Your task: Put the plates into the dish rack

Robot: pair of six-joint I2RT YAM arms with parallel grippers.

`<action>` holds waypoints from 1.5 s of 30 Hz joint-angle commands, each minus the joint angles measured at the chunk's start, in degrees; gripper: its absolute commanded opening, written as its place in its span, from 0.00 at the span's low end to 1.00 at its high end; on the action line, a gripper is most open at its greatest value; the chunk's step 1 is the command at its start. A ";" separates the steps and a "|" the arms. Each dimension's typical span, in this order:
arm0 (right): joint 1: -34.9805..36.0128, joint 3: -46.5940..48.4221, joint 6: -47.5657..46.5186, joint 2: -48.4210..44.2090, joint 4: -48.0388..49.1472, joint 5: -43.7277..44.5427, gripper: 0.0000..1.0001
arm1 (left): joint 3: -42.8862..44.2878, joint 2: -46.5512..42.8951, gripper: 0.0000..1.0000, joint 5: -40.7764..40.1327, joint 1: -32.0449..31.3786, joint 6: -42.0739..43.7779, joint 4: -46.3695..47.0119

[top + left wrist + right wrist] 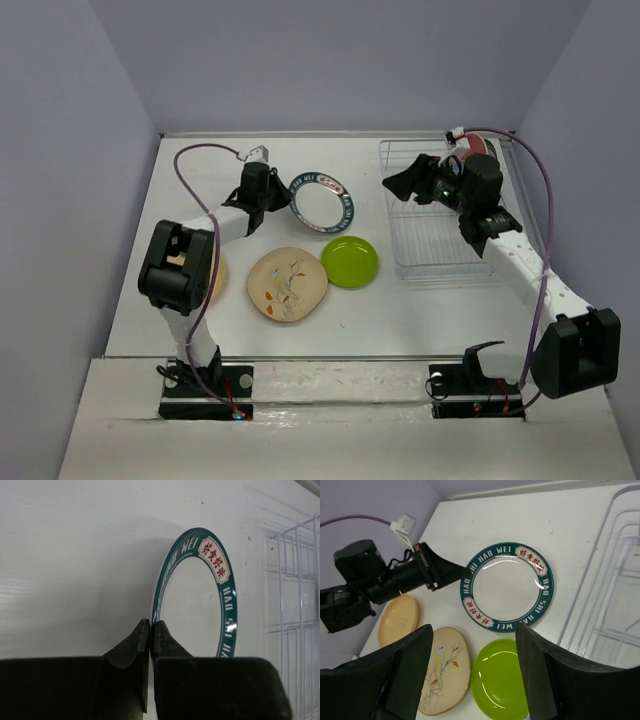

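The left hand (pixel 151 625) was shut tight on the left rim of the teal-rimmed plate (pixel 192 605), which sat toward the middle of the table's (pixel 190 200) far edge. The right hand (pixel 474 630) hung open and empty over the left end of the dish rack (pixel 440 250) in the far right corner. A red plate (pixel 480 150) showed at the rack's far end, partly hidden by the arm. Nearer the middle of the table lay the green plate (pixel 350 261), the bird plate (pixel 287 284) and the tan plate (pixel 399 620).

Bare table (pixel 367 185) beside dish rack (pixel 430 255)
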 commanded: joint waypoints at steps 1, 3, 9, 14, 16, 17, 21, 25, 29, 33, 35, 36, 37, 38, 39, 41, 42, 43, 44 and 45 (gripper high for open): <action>4.02 4.63 -1.45 3.80 2.56 -4.35 0.74 | -5.90 -12.40 0.06 -4.17 0.53 -0.18 4.16; 5.25 5.16 -1.62 5.12 2.30 -2.69 0.77 | -9.32 -17.40 0.06 -4.18 0.61 -0.80 5.56; 6.58 7.79 -2.67 10.22 1.95 -5.66 0.82 | -15.31 -28.76 0.06 -0.40 0.61 -3.61 8.29; 6.58 13.68 -8.56 16.63 -4.37 -6.19 0.84 | -18.48 -36.15 0.06 4.34 0.61 -5.02 8.56; 6.58 15.09 -9.62 17.95 -6.57 -5.67 0.85 | -19.09 -39.40 0.06 6.53 0.61 -5.10 8.38; 6.58 15.71 -9.71 18.92 -6.93 -5.32 0.85 | -19.18 -41.06 0.06 7.33 0.61 -5.19 8.29; 6.58 17.03 -8.31 20.85 -6.93 -7.58 0.85 | -19.45 -43.70 0.06 11.98 0.62 -5.11 7.33; 6.58 16.60 -5.59 22.18 -3.01 -18.01 0.77 | -19.45 -45.56 0.06 14.80 0.61 -4.67 7.15; 6.58 14.05 4.59 22.44 9.97 -29.02 0.45 | -19.01 -46.26 0.06 17.53 0.61 -4.75 7.24; 6.58 11.50 14.71 22.53 21.00 -36.93 0.07 | -17.96 -49.67 0.06 17.45 0.61 -3.27 4.09; 6.06 11.41 17.79 22.18 23.74 -37.92 0.07 | -17.60 -52.05 0.11 17.18 0.70 -1.24 2.24; 6.05 11.14 18.24 21.48 24.09 -37.22 0.07 | -17.08 -52.58 0.22 17.27 0.62 -0.46 0.31; 5.01 10.88 18.33 20.69 24.10 -36.52 0.07 | -16.64 -52.94 0.33 18.05 0.61 0.42 -1.10; 4.21 10.36 18.33 19.64 24.01 -35.64 0.07 | -16.03 -53.12 0.60 18.50 0.61 1.56 -2.85; 3.16 9.91 18.42 17.28 23.92 -33.63 0.07 | -15.59 -53.81 0.73 18.94 0.61 4.27 -6.35; -1.31 9.56 17.89 14.55 21.73 -31.43 0.07 | -14.62 -54.78 0.90 18.77 0.70 7.36 -9.80; -2.90 9.82 17.11 11.92 19.63 -29.94 0.07 | -14.53 -56.18 0.93 18.07 0.70 10.33 -11.47; -5.87 10.34 15.10 10.68 14.74 -26.53 0.07 | -14.79 -56.98 0.98 15.80 0.70 11.67 -14.09; -7.03 11.74 13.51 9.45 11.91 -24.49 0.07 | -15.14 -57.77 0.99 14.73 0.70 12.73 -14.99; -7.83 12.80 11.41 7.26 8.31 -21.86 0.07 | -15.58 -59.25 0.99 13.94 0.70 14.22 -15.87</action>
